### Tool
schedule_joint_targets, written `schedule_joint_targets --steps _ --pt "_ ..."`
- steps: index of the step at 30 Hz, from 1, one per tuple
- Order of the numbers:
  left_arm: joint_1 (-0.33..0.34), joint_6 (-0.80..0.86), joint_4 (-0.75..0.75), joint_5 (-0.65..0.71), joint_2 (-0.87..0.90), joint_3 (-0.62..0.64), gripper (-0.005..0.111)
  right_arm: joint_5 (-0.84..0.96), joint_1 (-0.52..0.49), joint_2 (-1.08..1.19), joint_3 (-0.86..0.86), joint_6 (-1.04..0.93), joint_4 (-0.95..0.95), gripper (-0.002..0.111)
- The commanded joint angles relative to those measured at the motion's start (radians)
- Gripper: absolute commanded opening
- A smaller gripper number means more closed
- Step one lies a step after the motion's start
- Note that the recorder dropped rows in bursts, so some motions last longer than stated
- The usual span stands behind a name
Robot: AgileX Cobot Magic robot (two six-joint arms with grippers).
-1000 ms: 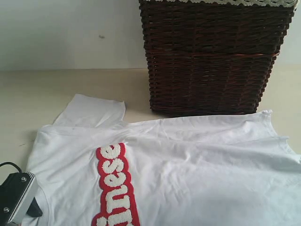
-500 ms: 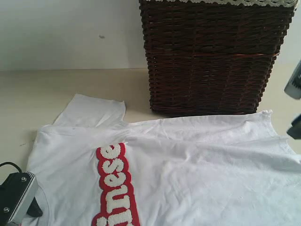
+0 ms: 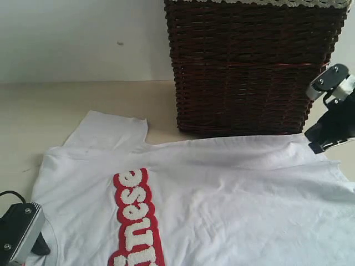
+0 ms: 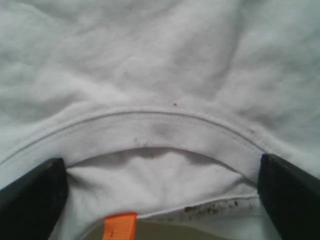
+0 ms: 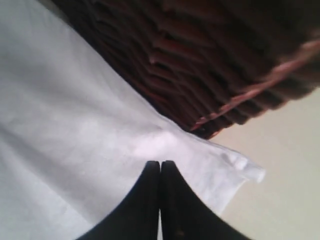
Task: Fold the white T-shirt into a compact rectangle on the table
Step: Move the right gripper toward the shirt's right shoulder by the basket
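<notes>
1. Across the pale bench (image 3: 55,105), spread chest-up: one white T-shirt (image 3: 222,194), with red-outlined lettering (image 3: 136,216) down the front and one sleeve (image 3: 111,130) fanned toward the wall. Not yet folded anywhere.
2. Behind the shirt, just beside its far edge: one dark wicker basket (image 3: 249,66).
3. Left gripper (image 4: 160,200): fingers (image 4: 30,200) released and spread wide, straddling the collar (image 4: 150,130) near the orange tag (image 4: 120,227), grasping nothing.
4. Right gripper (image 5: 160,167): fingers clenched tip to tip at the hem corner (image 5: 245,170) next to the basket. Possibly pinching a thin fold of cloth, but impossible to tell from this angle.
5. Risk: rising with nothing caught, for want of a true pinch on such thin cotton. Corner left flat, fold not begun.
6. Risk: hauling the hem corner alone, collar end unheld. Likely to drag and skew the whole shirt instead of creasing it.
7. Risk: snagging the wicker on the way up, given the closeness of the right fingers to the basket.
8. Risk: closing the left fingers on the front collar only, leaving the back layer behind and wrinkled.
9. Count: one shirt, one basket, two grippers, one orange tag, one sleeve in sight.
</notes>
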Motion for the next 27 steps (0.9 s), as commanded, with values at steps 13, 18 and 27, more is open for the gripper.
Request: schedule_joint_targets --steps 13,18,27 --pt "-0.005 -0.013 0.020 0.001 0.025 0.009 0.105 -0.072 -0.005 0.233 -0.011 -0.356 0.382 0.000" --pt "-0.005 -0.013 0.020 0.001 0.025 0.009 0.105 -0.155 -0.005 0.274 -0.011 -0.363 0.383 0.000" --pt "-0.005 -0.013 0.020 0.001 0.025 0.009 0.105 -0.292 -0.005 0.277 -0.011 -0.364 0.405 0.000"
